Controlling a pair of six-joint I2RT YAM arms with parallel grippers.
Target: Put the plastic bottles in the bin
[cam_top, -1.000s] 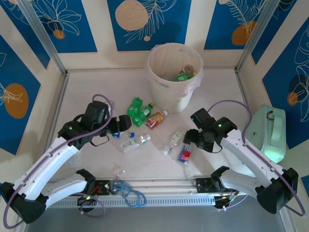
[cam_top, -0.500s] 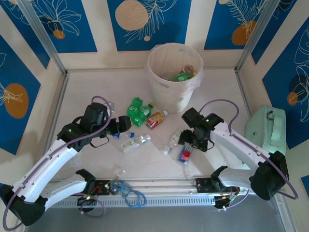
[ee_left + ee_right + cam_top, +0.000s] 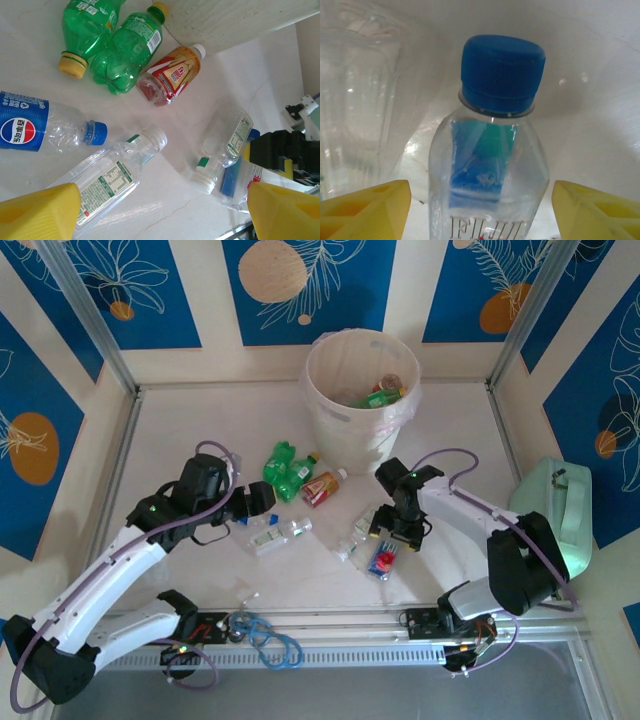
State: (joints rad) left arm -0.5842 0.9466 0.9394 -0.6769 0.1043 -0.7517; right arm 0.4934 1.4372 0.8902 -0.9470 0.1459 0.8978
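The pale bin (image 3: 360, 390) stands at the back centre with several bottles inside. Loose plastic bottles lie in front of it: two green ones (image 3: 130, 50), an amber one with a red label (image 3: 172, 75), a Pepsi bottle (image 3: 35, 127) and clear ones (image 3: 107, 182). My left gripper (image 3: 258, 502) hangs open above the clear bottle beside its left finger (image 3: 40, 215). My right gripper (image 3: 395, 530) is open around a clear blue-capped bottle (image 3: 492, 150), with a gap at each yellow finger (image 3: 600, 210).
A mint-green case (image 3: 560, 515) sits at the right edge, close to the right arm. Blue cables (image 3: 265, 635) lie on the front rail. Another clear bottle (image 3: 225, 145) lies next to the blue-capped one. The bin's wall (image 3: 225, 20) rises just behind the amber bottle.
My right arm swung left and down over the blue-capped bottle, with its jaws narrowing slightly. My left gripper crept a little to the right.
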